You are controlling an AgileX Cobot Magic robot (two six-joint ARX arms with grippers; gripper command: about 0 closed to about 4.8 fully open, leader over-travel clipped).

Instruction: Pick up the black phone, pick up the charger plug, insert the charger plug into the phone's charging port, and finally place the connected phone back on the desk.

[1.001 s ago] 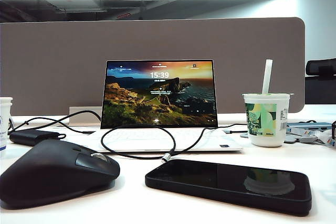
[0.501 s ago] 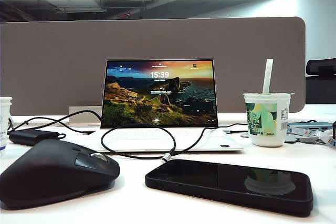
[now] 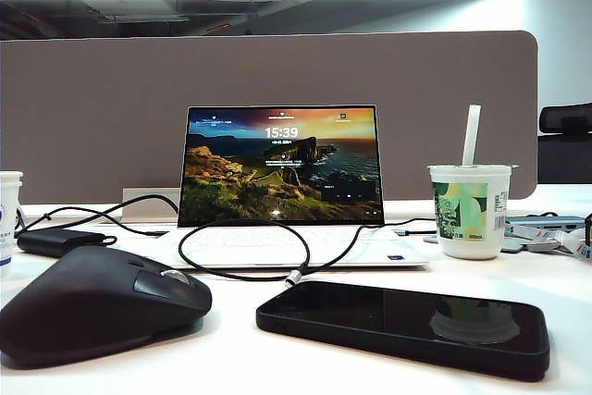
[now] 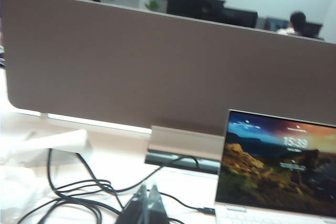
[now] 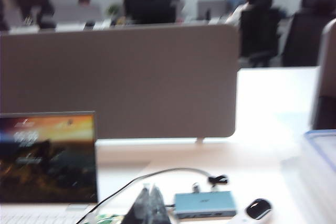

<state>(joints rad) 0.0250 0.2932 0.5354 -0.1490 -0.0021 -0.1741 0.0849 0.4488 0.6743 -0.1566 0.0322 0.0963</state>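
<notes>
The black phone [image 3: 402, 324] lies flat on the white desk [image 3: 240, 358] in the exterior view, screen up, at the front right. The charger plug [image 3: 293, 277], a silvery tip on a thin black cable [image 3: 199, 265], rests on the desk just behind the phone's left end. The charging port cannot be made out. Neither arm shows in the exterior view. My left gripper [image 4: 147, 189] is shut and empty, high over tangled cables left of the laptop. Shut and empty as well, my right gripper [image 5: 148, 188] hangs to the right of the laptop screen.
An open laptop [image 3: 280, 168] stands mid-desk before a grey-brown partition [image 3: 268, 71]. A bulbous black mouse [image 3: 97, 302] sits front left, a black power brick [image 3: 54, 241] behind it. A drink cup with straw [image 3: 469, 208] stands right. A blue hub [image 5: 205, 204] lies near the right gripper.
</notes>
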